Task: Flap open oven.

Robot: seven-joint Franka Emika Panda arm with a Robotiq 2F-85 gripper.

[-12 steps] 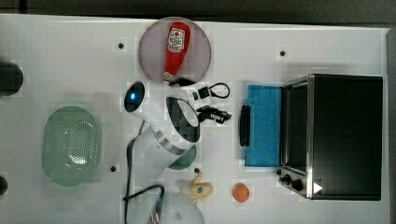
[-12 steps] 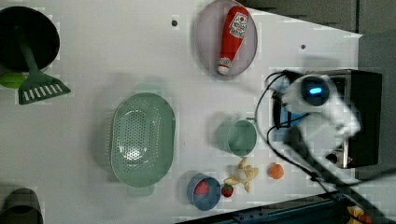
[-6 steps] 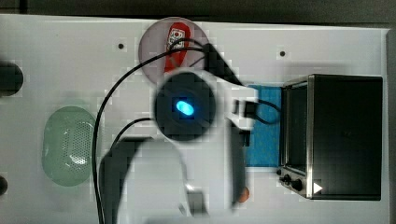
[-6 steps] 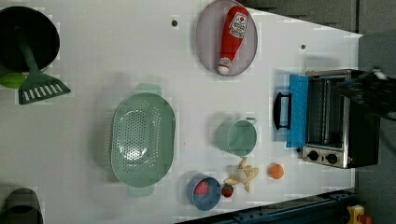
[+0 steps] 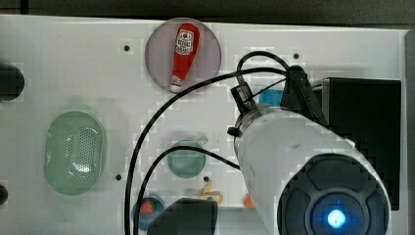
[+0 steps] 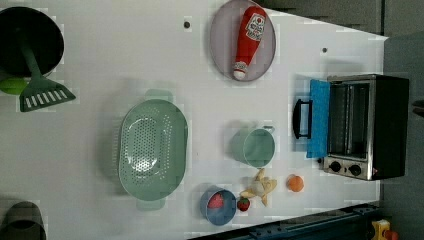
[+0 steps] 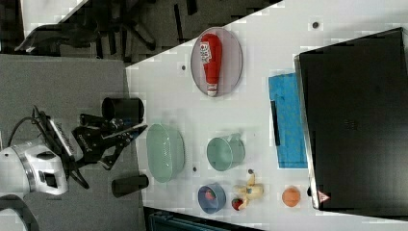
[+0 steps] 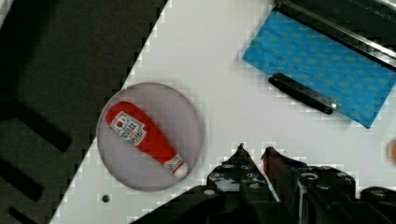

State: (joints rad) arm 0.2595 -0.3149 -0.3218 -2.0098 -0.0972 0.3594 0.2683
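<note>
The oven (image 6: 367, 127) stands at the left view's right, a black box with silver trim. Its blue-tinted door (image 6: 319, 117) lies flapped down flat on the table, with the dark bar handle (image 6: 301, 118) at its outer edge. The wrist view shows the door (image 8: 322, 70) and handle (image 8: 301, 93) well away from my gripper (image 8: 254, 151). The gripper hangs high over bare table, its fingertips (image 8: 240, 150) slightly apart with nothing between them. In the top view my white arm (image 5: 303, 161) looms large and covers the door in front of the oven (image 5: 364, 127).
A grey plate (image 6: 220, 40) bearing a ketchup bottle (image 6: 248, 41) lies beyond the oven door. A green cup (image 6: 257, 146), colander (image 6: 152, 150), blue bowl (image 6: 218, 206), banana (image 6: 260, 186) and orange (image 6: 295, 183) sit on the white table. A black pot (image 6: 30, 42) holds a spatula.
The arm rose from beside the door handle toward the top camera and now looms larger, lower in the top view. It left the left view. The oven door stays flat open.
</note>
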